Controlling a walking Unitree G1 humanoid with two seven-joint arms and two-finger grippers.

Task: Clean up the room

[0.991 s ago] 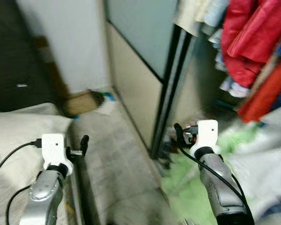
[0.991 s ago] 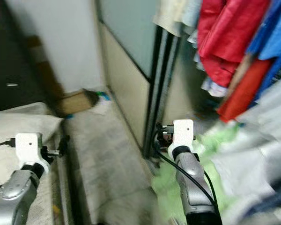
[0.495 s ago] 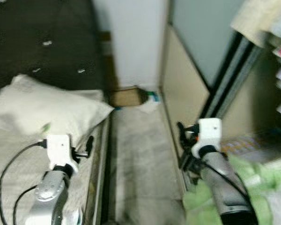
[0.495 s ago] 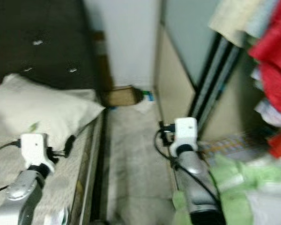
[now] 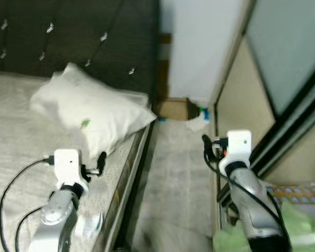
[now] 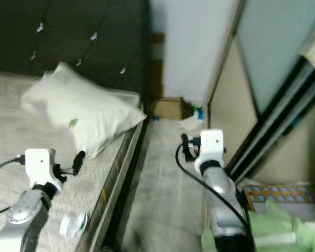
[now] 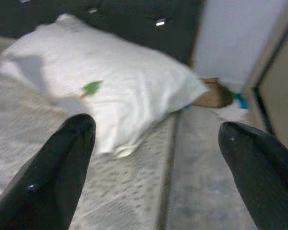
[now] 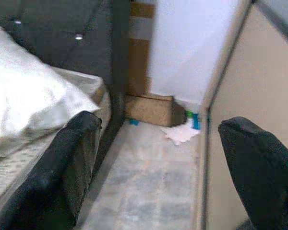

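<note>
The crumpled white paper lies ahead on the floor, nearer the right gripper; both grippers wide open, empty.

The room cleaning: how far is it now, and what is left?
Nothing looks finished yet. Both hands are open and hold nothing: the left hand over the bed near the pillow, the right hand over the floor aisle. Left: the white scrap and cardboard box by the wall, and the small white item on the bed.
</note>
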